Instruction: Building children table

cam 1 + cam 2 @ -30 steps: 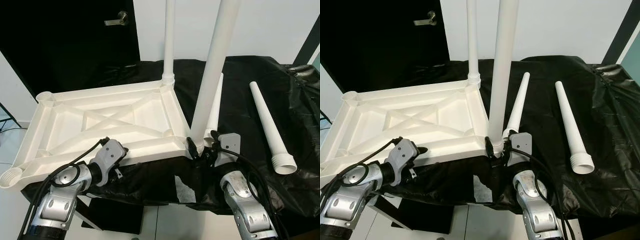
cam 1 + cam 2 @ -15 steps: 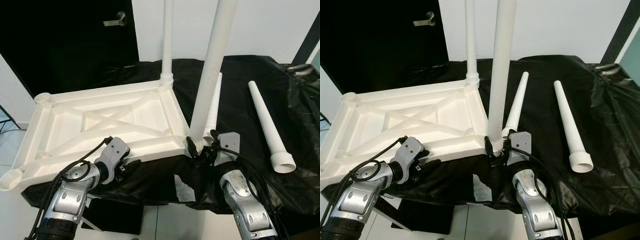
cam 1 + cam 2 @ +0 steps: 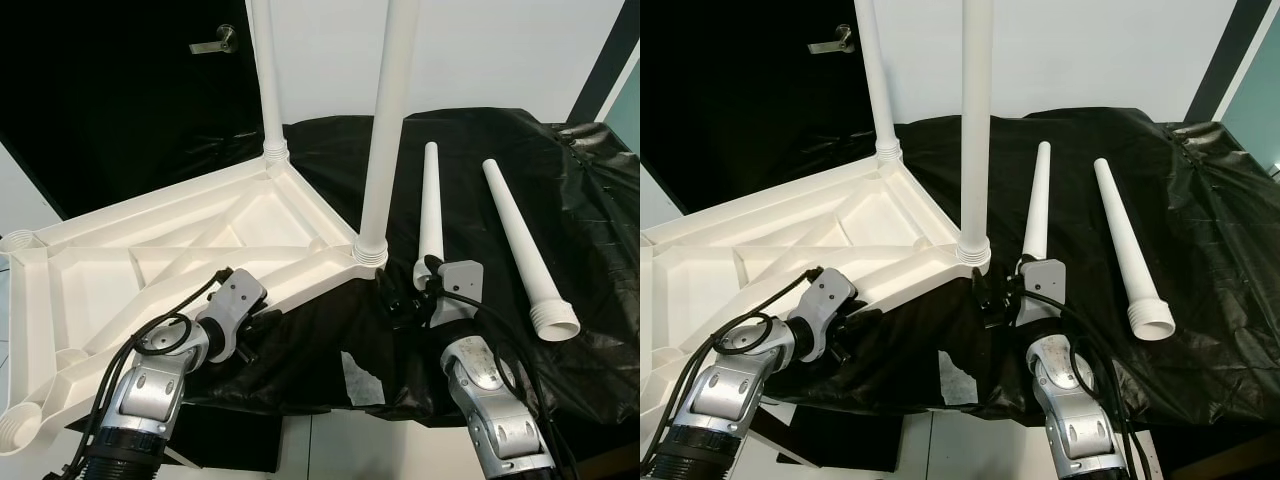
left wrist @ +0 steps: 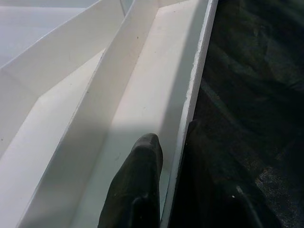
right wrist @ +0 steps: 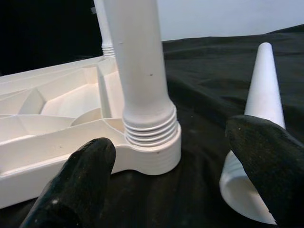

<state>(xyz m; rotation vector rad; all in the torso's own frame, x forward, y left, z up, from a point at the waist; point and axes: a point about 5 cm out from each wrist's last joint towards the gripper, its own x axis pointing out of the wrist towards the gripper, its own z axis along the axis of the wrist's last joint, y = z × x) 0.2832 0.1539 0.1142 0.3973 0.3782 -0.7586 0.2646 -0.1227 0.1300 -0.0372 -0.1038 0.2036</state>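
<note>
an upturned white tabletop (image 3: 150, 260) lies ribbed side up, partly on a black cloth (image 3: 600, 240), its long axis running away from the cloth's edge. two legs stand upright in its corner sockets, the near leg (image 3: 385, 130) and the far leg (image 3: 266, 80); two loose legs (image 3: 430, 215) lie flat on the cloth beside the tabletop, narrow ends pointing to the wall. the left gripper (image 4: 164, 185) clamps the tabletop's rim, one finger either side. the right gripper (image 5: 171, 161) sits spread wide, apart from the near leg's threaded base, fingers touching nothing.
</note>
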